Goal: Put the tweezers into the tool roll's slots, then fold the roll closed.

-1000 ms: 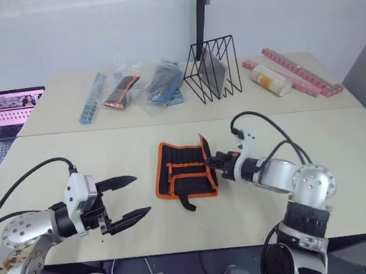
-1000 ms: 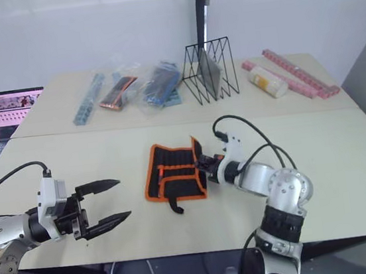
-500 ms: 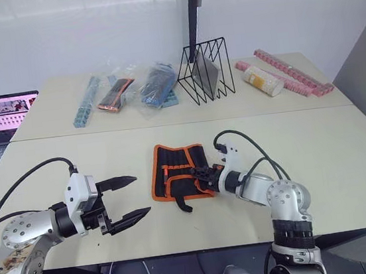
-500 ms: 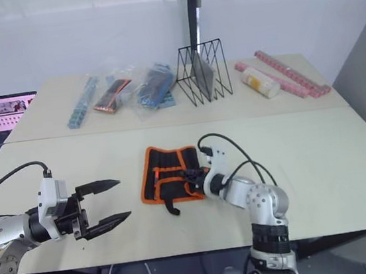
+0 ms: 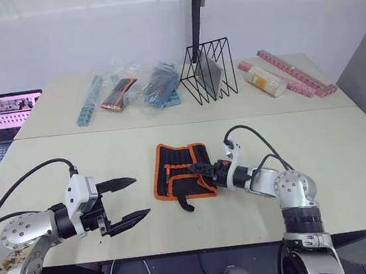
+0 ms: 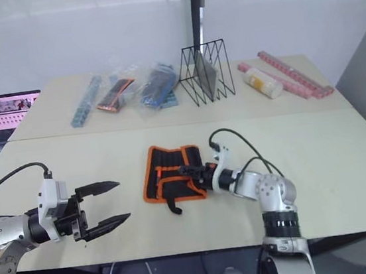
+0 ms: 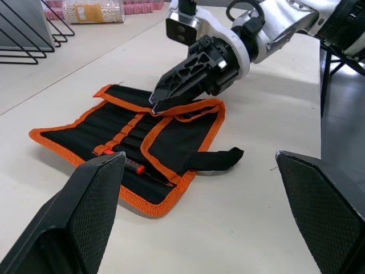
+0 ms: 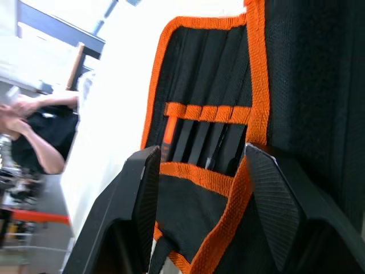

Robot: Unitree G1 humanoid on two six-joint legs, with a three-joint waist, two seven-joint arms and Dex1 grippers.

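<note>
Pale beige counter (image 5: 346,157) against a white wall.

Right end effector (image 5: 193,168): fingers parted in the right wrist view, reaching low over the tool roll's right half, the tips above its folded flap; half a second ago it sat nearer the roll's right edge. Whether it touches the fabric cannot be told.

Left end effector (image 5: 134,198): released, fingers spread wide, hovering left of the roll, well apart from it; unchanged.

Tool roll (image 5: 177,169): black, orange-trimmed, lying open at mid-counter, strap (image 5: 186,203) trailing toward the near edge. Slots (image 8: 208,140) hold slim dark tools under an orange band; tweezers too dark to count.

Behind: black wire rack (image 5: 209,70), bagged packets (image 5: 138,87), pink strips (image 5: 295,73), laptop (image 5: 5,113). No legible writing.
</note>
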